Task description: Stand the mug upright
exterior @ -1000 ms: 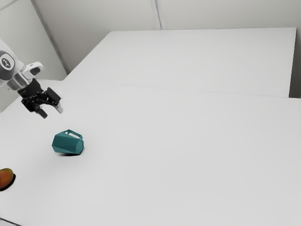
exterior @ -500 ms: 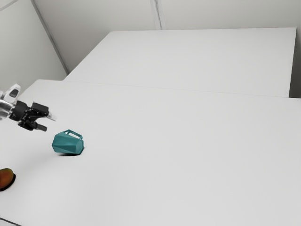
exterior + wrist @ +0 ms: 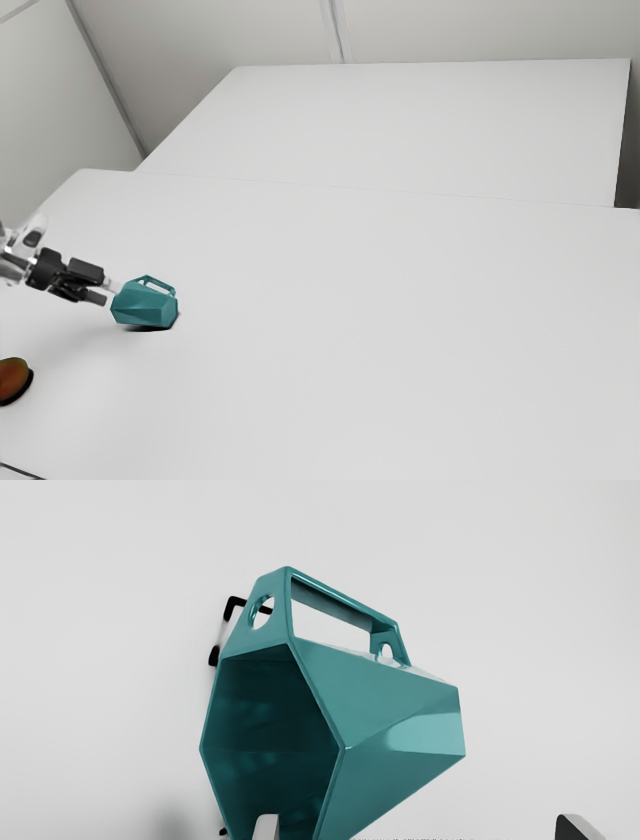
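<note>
Reaching low at a shallow downward slant to the sideways mug [image 3: 145,306], arm [image 3: 12,264] with fingers [image 3: 97,298] wide apart.

The arm [image 3: 8,266] was white and silvery grey, with a dark oval patch [image 3: 33,238] on a rounded white housing [image 3: 40,222]. The gripper [image 3: 108,292] was black and blocky; its fingers [image 3: 266,827] had pale grey, round-cornered tips, one with a dark face.
</note>
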